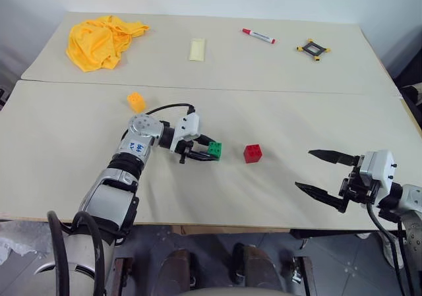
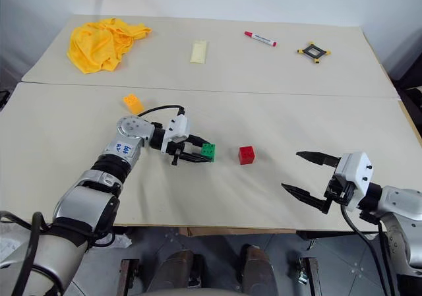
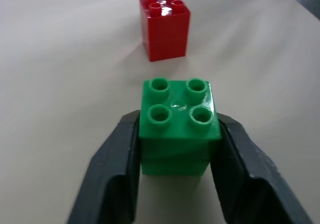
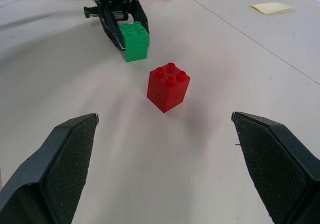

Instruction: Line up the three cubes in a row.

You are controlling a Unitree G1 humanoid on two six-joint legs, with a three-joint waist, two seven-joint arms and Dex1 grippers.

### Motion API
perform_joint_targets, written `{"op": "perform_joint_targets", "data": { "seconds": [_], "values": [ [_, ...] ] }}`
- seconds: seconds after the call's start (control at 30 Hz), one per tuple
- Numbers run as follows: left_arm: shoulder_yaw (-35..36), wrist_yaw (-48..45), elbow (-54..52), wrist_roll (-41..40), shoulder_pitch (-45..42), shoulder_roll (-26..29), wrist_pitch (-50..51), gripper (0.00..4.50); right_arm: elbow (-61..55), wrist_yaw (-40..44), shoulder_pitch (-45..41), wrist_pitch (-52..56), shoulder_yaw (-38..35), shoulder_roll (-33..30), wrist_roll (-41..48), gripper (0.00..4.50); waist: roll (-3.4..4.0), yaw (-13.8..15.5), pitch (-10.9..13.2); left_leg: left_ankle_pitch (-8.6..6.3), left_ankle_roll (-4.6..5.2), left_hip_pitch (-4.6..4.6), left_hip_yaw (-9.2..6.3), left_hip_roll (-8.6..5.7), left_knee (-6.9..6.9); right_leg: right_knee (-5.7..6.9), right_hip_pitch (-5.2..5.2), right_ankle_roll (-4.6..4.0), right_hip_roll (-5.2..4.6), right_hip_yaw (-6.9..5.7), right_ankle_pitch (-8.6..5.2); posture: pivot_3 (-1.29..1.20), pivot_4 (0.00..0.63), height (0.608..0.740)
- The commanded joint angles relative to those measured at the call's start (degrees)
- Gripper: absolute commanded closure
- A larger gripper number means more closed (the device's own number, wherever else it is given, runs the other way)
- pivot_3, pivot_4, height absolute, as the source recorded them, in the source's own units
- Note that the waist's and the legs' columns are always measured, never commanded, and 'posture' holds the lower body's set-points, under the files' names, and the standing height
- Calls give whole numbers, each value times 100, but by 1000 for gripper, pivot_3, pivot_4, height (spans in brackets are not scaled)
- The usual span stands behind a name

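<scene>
1. Away from the work, on the far tabletop [image 1: 277, 65], lie four loose things: a crumpled yellow cloth [image 1: 102, 40] at 11 o'clock, a pale yellow flat rectangular piece [image 1: 197, 49] at 12 o'clock, a red marker pen [image 1: 258, 36] just past it, and a black square frame with yellow corners [image 1: 313, 48] at 1 o'clock. All lie well apart from the cubes.
2. Bare table separates the green cube [image 1: 215, 150] from the red cube [image 1: 252, 153]; nothing stands between them.
3. The left gripper [image 1: 206, 151] points toward 3 o'clock and brackets the green cube, one black finger [image 3: 117, 171] along each side. In the left wrist view, the pads sit against or just off the faces; I cannot tell whether it is gripping or has let go.
4. The right gripper [image 1: 321, 173] hangs near the table's front edge at 4 o'clock, jaws spread wide and holding nothing, well apart from the red cube.
5. The green cube sits upright, studs up, on the near table. The red cube stands studs up beside it at 3 o'clock, turned slightly askew.
6. The yellow-orange cube [image 1: 136, 101] sits apart at 10 o'clock from the green one, behind the left arm, tilted.
7. Count: three cubes, one of each colour; two grippers.
</scene>
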Motion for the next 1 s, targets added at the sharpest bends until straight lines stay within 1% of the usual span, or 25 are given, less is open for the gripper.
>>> {"op": "perform_joint_targets", "data": {
  "seconds": [0.03, 0.13, 0.2, 0.27, 0.3, 0.37, 0.47, 0.57, 0.63, 0.7, 0.77, 0.87, 0.93, 1.0],
  "values": [
    [107, -70, -34, 23, -128, 39, 20, 1456, -134, -34, -55, -84, -31, 40, 92, 0, 0, 4, 0, 0, 0, 0, -1, 0, 0, 0, 0, 0, 0, 0, 0, 0, 150, 740],
    [333, 11, -209, -141, -60, 136, 106, 549, -2, 46, -185, -172, 104, 91, 71, 0, 0, 2, 0, 0, 0, -1, -3, 1, 2, 0, 1, 0, 0, 0, 0, 0, 150, 740],
    [762, -53, -720, -561, 242, 396, 159, 33, 96, 66, -409, -257, 282, 230, 65, 0, 0, -5, 0, 0, 0, -2, -4, 2, 3, 0, 0, 0, 0, -1, 0, 0, 150, 740],
    [1157, -203, -1302, -1005, 617, 657, 266, 33, 120, -15, -617, -213, 446, 376, 93, 0, 0, -99, 0, 0, 0, 0, -3, 14, 2, 2, -1, 0, 1, 1, 0, 0, 150, 740],
    [1345, -158, -1715, -1196, 881, 819, 474, 33, 86, -94, -710, -128, 542, 459, 116, 0, 1, -143, 0, 0, -1, 0, -6, 25, 0, 5, -3, -1, 1, 1, -1, 0, 150, 740],
    [1699, 261, -2476, -1410, 1407, 1069, 769, 33, -23, -158, -811, 12, 714, 579, 170, 0, 3, -167, 0, 0, -1, 2, -7, 30, -2, 15, -8, -7, 0, -2, -4, 0, 150, 740],
    [2482, 1139, -3484, -1608, 2598, 1523, 1172, 33, -157, -242, -1037, -50, 1080, 859, 107, 0, 5, -213, -1, 0, -1, 7, -10, 31, -1, 25, -8, -9, -10, -1, -5, 0, 150, 740],
    [3424, 2055, -4215, -1811, 3931, 1685, 1493, 33, -242, -392, -1375, -18, 1457, 1192, 62, 0, 5, -236, -1, 0, -1, 9, -16, 28, -1, 32, -7, -9, -21, -2, -5, 0, 150, 740],
    [3968, 2571, -4509, -1905, 4694, 1628, 1569, 33, -276, -477, -1592, 13, 1667, 1375, 34, 0, 5, -242, -1, 0, 0, 10, -20, 22, 0, 37, -4, -9, -35, -5, -5, 0, 150, 740],
    [4437, 3060, -4766, -2022, 5364, 1436, 1607, 33, -317, -516, -1778, 111, 1862, 1484, 40, 0, 4, -201, -1, -1, 2, 11, -29, 16, 1, 39, -1, -9, -46, -11, -5, 0, 150, 740],
    [4714, 3437, -5107, -2157, 5886, 1210, 1696, 33, -353, -515, -1908, 207, 2001, 1526, 70, 0, 5, -129, -1, -2, 4, 11, -34, 11, 1, 38, 3, -9, -56, -10, -5, 0, 150, 740],
    [4879, 3932, -5814, -2218, 6490, 799, 1666, 33, -401, -534, -2077, 337, 2084, 1582, 213, 0, 5, -96, -1, -6, 12, 11, -62, -1, 8, 31, 28, -10, -70, -6, -5, 0, 150, 740],
    [4812, 4101, -6203, -2276, 6674, 662, 1767, 33, -406, -549, -2138, 386, 2083, 1587, 249, 0, 3, -56, -1, -7, 13, 13, -83, -6, 12, 20, 48, -10, -72, -9, -5, 0, 150, 740],
    [4699, 4149, -6373, -2296, 6702, 623, 1819, 33, -369, -525, -2174, 390, 2061, 1568, 250, 0, 4, -35, -2, -8, 12, 15, -91, -6, 16, 15, 58, -10, -71, -13, -5, 0, 150, 740]
  ]
}}
